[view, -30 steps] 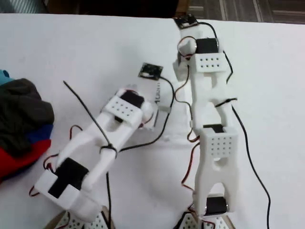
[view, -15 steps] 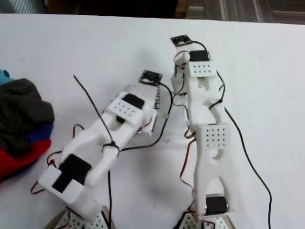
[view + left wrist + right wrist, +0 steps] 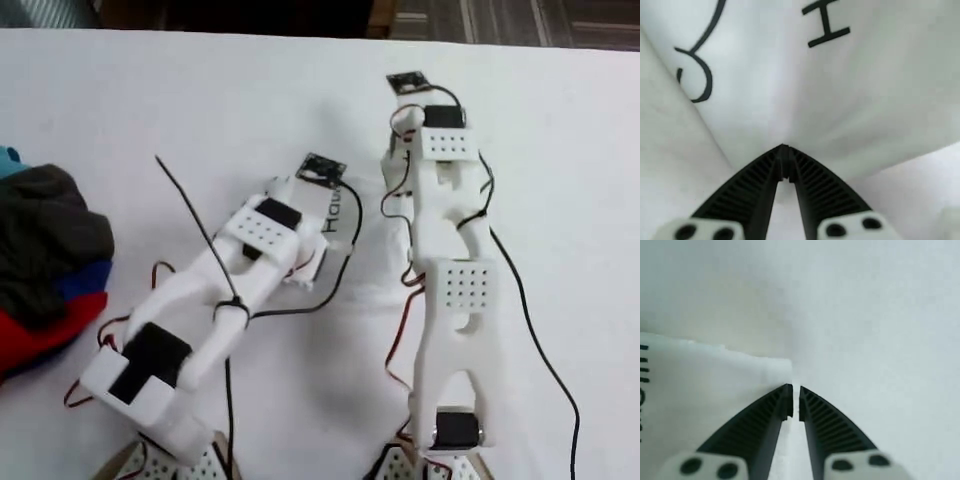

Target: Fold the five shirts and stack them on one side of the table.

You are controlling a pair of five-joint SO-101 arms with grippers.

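1. Jaws: left gripper pressed together on a fold of the white cloth shirt with black lettering; right gripper all but closed, pinching its edge corner
2. Shirt central on the white table; crumpled pile of grey, blue and red shirts toward the left arm's side
3. Probably mid-fold; next, lift both pinches together, carry over evenly
4. Outline hard to trace, white on white; pile cut off
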